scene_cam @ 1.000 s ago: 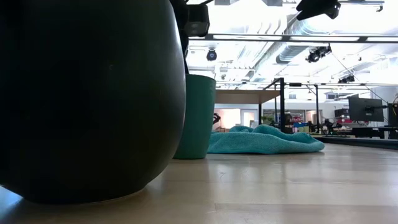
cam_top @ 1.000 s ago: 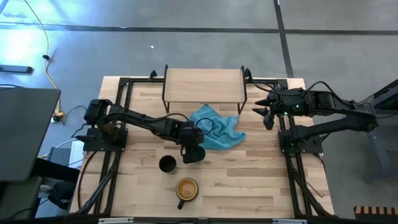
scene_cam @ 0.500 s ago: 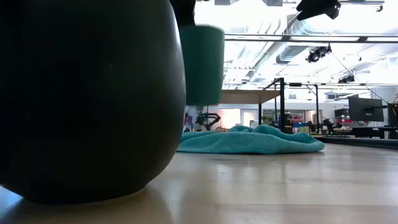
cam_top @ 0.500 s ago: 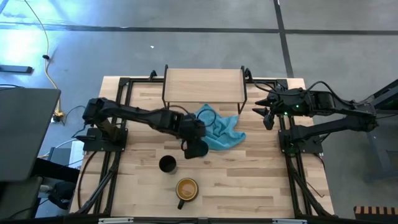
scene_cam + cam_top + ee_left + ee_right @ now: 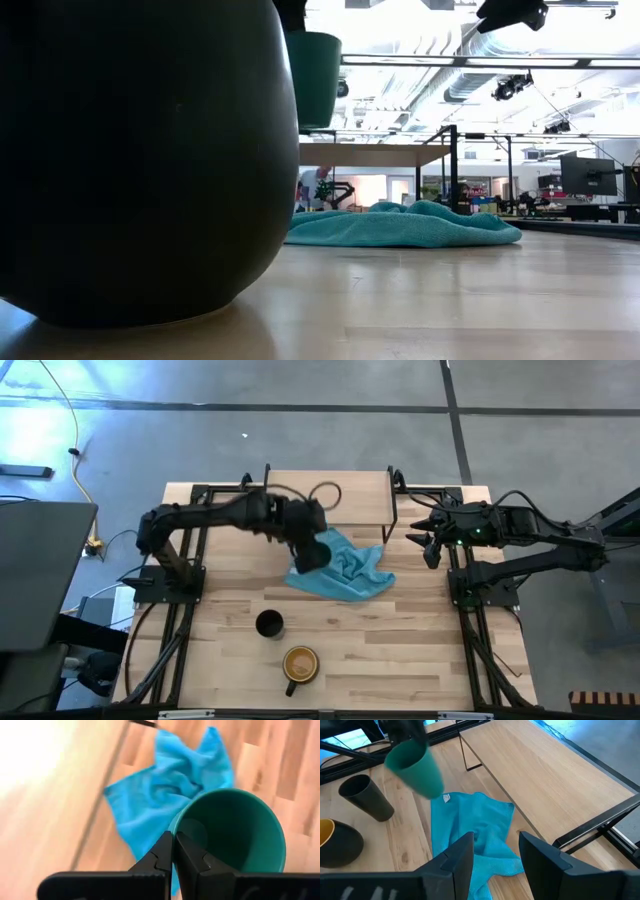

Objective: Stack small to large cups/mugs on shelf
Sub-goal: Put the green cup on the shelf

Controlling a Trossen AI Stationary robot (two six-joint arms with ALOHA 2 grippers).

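Observation:
My left gripper [image 5: 174,839] is shut on the small teal cup [image 5: 415,766], which hangs in the air over the blue cloth, just in front of the shelf [image 5: 327,495]. In the low view the teal cup [image 5: 315,72] floats well above the tabletop. The black cup [image 5: 268,623] stands upright on the table. The dark mug with the yellow inside [image 5: 300,664] stands near the front edge. My right gripper [image 5: 428,545] waits open at the right, touching nothing. My left gripper pinches the teal cup's wall at the rim [image 5: 176,824], one finger [image 5: 189,856] inside the cup and the other outside. The fingers slant down from above. The cup hangs below them, tilted, its mouth up, lifted clear of table and cloth.
A crumpled blue cloth [image 5: 345,572] lies on the table in front of the shelf. The shelf's black legs [image 5: 466,756] stand just behind the cloth. Black arm frames run along both sides of the table. The dark mug [image 5: 140,160] fills the low view's left half.
My left gripper has risen with the teal cup, from the table beside the black cup, and gone toward the far edge and the shelf. The cup now hangs clear above the cloth and is tilted. The gripper has stayed shut.

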